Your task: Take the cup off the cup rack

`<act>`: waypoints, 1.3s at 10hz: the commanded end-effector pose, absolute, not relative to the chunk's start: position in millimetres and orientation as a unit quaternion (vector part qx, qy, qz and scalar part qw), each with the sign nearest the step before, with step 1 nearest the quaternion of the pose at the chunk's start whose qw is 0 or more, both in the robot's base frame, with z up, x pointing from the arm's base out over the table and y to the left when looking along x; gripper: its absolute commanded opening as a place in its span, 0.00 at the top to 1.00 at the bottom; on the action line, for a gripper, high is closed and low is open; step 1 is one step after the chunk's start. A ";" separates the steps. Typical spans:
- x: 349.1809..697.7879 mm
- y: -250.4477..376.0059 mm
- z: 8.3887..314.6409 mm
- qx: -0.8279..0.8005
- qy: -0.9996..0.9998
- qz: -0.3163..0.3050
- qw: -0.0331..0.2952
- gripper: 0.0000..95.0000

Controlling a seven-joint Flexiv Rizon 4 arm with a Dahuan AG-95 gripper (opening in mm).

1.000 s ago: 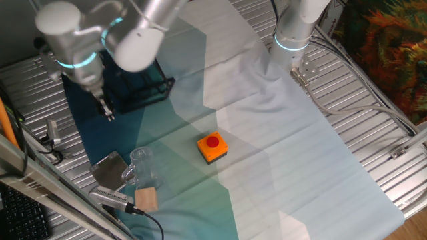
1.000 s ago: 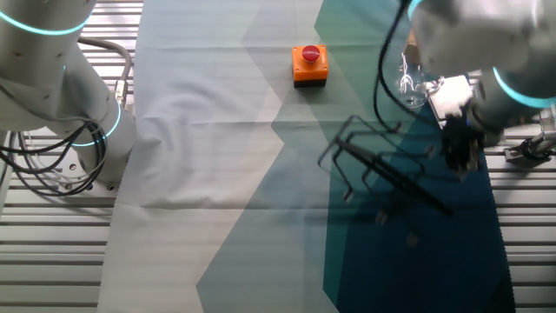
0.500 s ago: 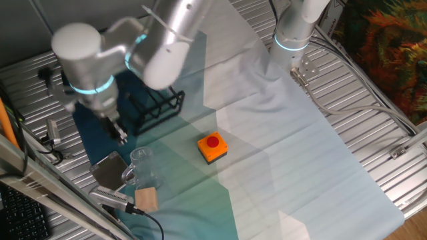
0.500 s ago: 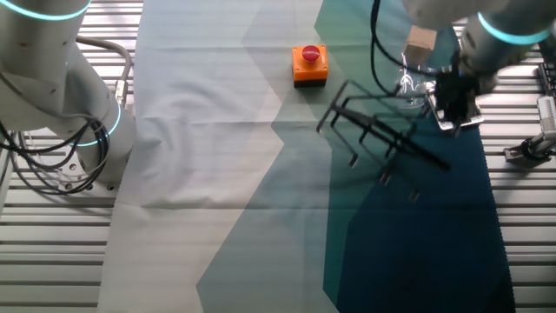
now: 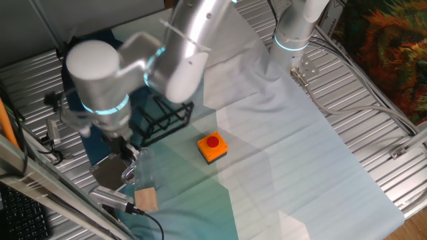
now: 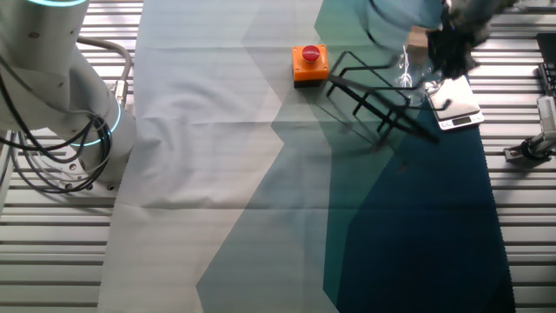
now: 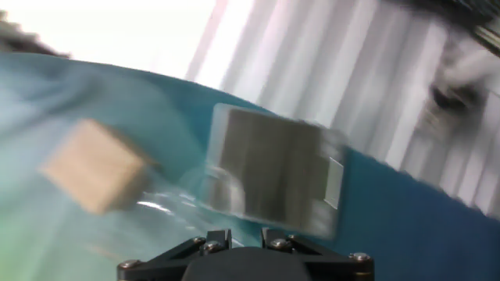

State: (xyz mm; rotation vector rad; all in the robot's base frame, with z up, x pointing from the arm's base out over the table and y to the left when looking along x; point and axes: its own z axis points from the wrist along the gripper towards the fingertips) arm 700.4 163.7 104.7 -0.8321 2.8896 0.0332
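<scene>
Gripper hanging right over the cup, which is standing on the cloth, off the rack

The gripper [image 5: 128, 151] is hovering just above the cup [image 5: 143, 168], fingers pointing down; blur makes it impossible to tell whether they're apart or together. The cup is sitting upright between the kitchen scale and the wooden block [image 5: 146, 199], with the cup rack [image 5: 162, 119] just beyond it. The orange button box [image 5: 212, 147] is sitting to the right. In the hand view everything's smeared, with the kitchen scale [image 7: 275, 170] and wooden block [image 7: 95, 176] showing.
</scene>
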 end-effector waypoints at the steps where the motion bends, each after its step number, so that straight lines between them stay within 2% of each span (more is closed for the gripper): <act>1: 700.4 177.6 106.2 -0.301 0.952 0.010 0.062 0.80; 13: 697.0 179.6 107.6 -0.281 0.958 0.011 0.047 0.80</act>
